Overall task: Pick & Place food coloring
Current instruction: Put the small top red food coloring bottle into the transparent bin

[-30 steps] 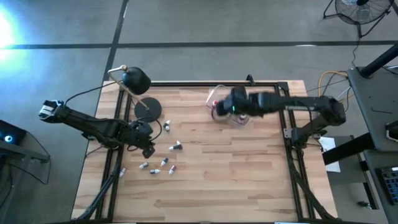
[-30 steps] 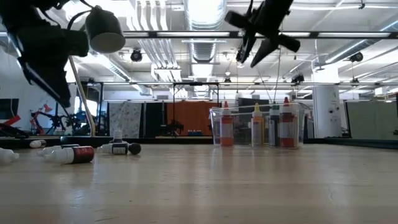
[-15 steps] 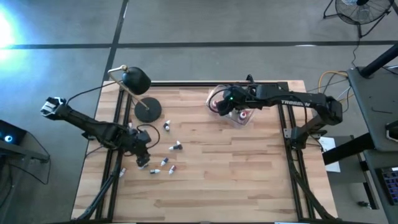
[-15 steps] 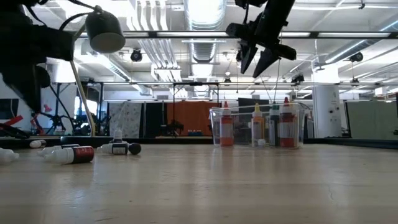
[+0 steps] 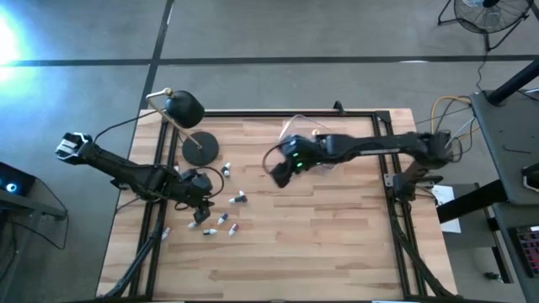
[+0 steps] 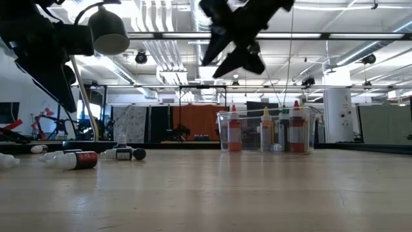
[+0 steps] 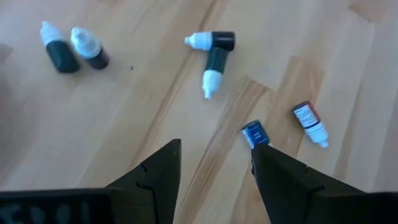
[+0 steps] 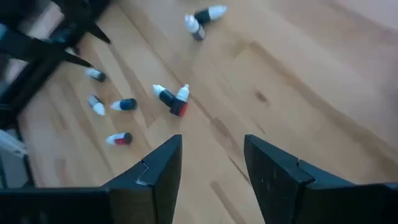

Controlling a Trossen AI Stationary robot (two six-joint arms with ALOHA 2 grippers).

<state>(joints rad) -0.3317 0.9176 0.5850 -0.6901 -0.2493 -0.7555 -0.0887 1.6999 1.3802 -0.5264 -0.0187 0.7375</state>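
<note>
Several tiny food coloring bottles point(image 5: 222, 219) lie on their sides on the wooden table's left part; the left wrist view shows a blue one point(image 7: 255, 134) and a red-labelled one point(image 7: 310, 122) lying apart. My left gripper point(image 5: 200, 210) hangs open just above them, touching none. My right gripper point(image 5: 274, 171) hovers open above bare table between the bottles and a clear tub point(image 5: 296, 128), pointing down toward the bottles point(image 8: 171, 99). More bottles stand upright in the tub point(image 6: 267, 129).
A black desk lamp point(image 5: 184, 109) stands on its round base point(image 5: 200, 149) at the table's far left corner. My right arm reaches over the tub. Bare wood point(image 5: 320, 236) spreads over the table's near and right parts.
My right gripper has left the place above the tub, swung toward the table's left and near edges, come down somewhat and rolled and tipped its fingers toward the loose bottles. A small bottle has come to lie in the tub; the other bottles and the tub stay put.
</note>
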